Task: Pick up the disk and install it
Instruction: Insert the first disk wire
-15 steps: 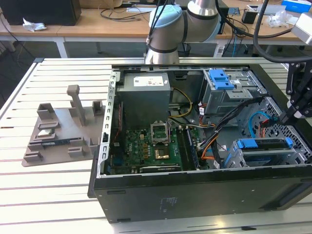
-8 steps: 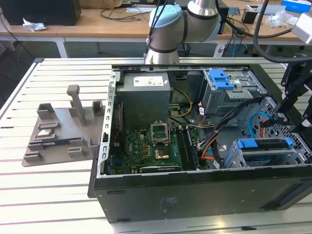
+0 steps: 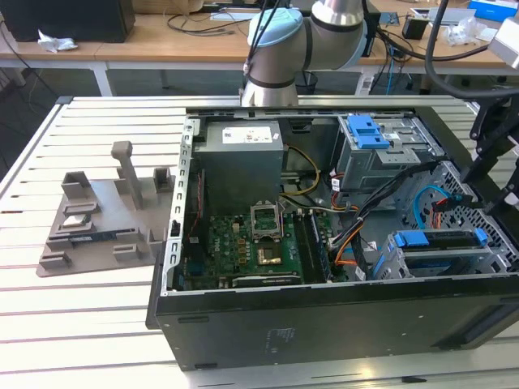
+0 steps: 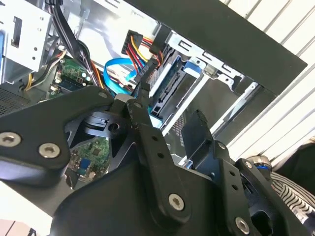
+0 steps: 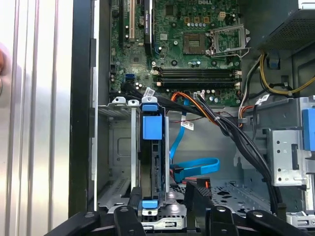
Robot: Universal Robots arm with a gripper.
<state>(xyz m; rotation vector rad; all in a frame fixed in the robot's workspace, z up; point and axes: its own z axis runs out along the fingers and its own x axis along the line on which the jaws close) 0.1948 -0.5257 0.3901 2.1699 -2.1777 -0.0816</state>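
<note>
disk [image 5: 155, 164] sits in metal cage [image 5: 120, 147], blue cable [image 5: 197, 167] just beside.

White slatted table [image 3: 81, 324] — carries open computer case [image 3: 324, 332], grey fixture [image 3: 105, 219].

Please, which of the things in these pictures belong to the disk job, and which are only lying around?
Belong to the job: disk in its drive cage; gripper, open, close to the disk.
Only lying about: grey plastic stand on the table; circuit board; grey metal box; blue cable.
</note>
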